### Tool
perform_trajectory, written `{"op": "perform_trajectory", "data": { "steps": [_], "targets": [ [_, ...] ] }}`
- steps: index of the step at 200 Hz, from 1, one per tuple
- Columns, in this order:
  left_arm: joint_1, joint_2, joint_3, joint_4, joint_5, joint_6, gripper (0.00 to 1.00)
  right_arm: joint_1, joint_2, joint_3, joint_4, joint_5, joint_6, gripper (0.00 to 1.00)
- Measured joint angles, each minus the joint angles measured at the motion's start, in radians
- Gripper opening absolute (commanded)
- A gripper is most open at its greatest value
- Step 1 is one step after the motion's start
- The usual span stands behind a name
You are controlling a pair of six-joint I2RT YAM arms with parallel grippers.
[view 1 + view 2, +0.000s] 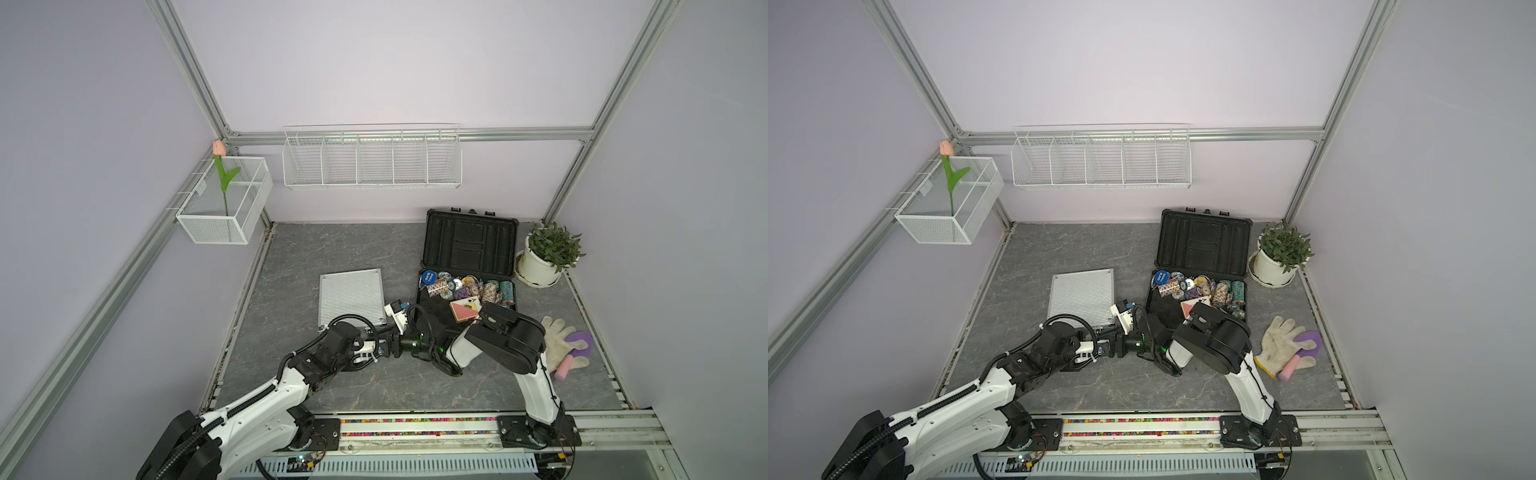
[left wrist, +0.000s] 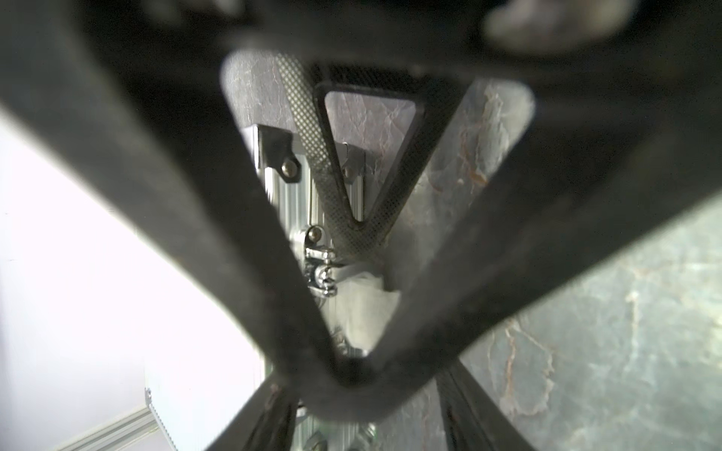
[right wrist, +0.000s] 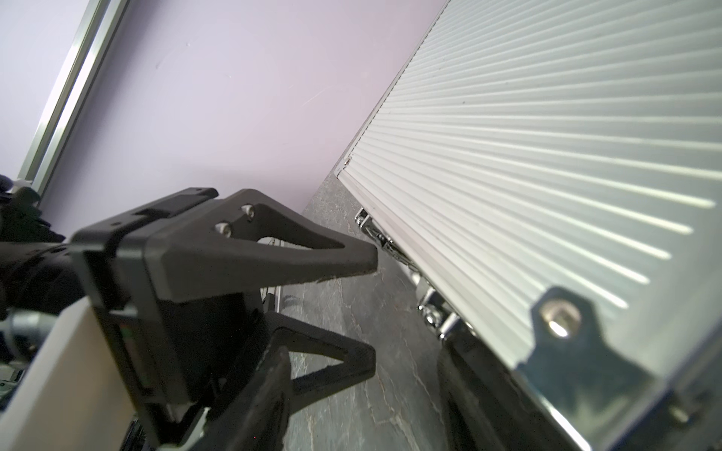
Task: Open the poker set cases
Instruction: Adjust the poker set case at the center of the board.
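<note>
The silver ribbed poker set case (image 1: 351, 301) (image 1: 1081, 297) lies flat with its lid down. Its chrome latches (image 3: 375, 234) (image 2: 320, 269) line the near side. The black plastic case (image 1: 469, 245) (image 1: 1202, 245) stands open, lid upright, with chips (image 1: 465, 286) and cards in its base. My left gripper (image 1: 384, 347) (image 2: 371, 429) and right gripper (image 1: 401, 343) (image 3: 371, 410) meet tip to tip at the silver case's near right corner. Both are open and hold nothing. In the right wrist view one left fingertip (image 3: 351, 257) sits just short of a latch.
A potted plant (image 1: 548, 257) stands right of the black case. A white glove (image 1: 559, 340) and a purple and pink hand tool (image 1: 575, 347) lie at the right. Wire baskets (image 1: 372, 160) hang on the back wall, and a mesh bin holding a tulip (image 1: 224, 203) on the left.
</note>
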Motion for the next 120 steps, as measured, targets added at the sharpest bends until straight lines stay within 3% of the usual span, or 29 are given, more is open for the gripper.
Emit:
{"op": "perform_trajectory", "data": {
  "steps": [40,91,120],
  "targets": [
    [-0.003,-0.085,0.011,-0.032,-0.045,-0.060,0.59,0.002,-0.021,0.000,0.025,0.018,0.009,0.65],
    [-0.002,-0.486,0.098,-0.031,-0.143,-0.269,0.59,0.008,-0.077,-0.042,0.113,0.082,0.001,0.67],
    [0.000,-0.567,0.137,-0.015,-0.232,-0.439,0.68,0.015,-0.074,-0.046,0.114,0.114,-0.008,0.68]
  ]
}}
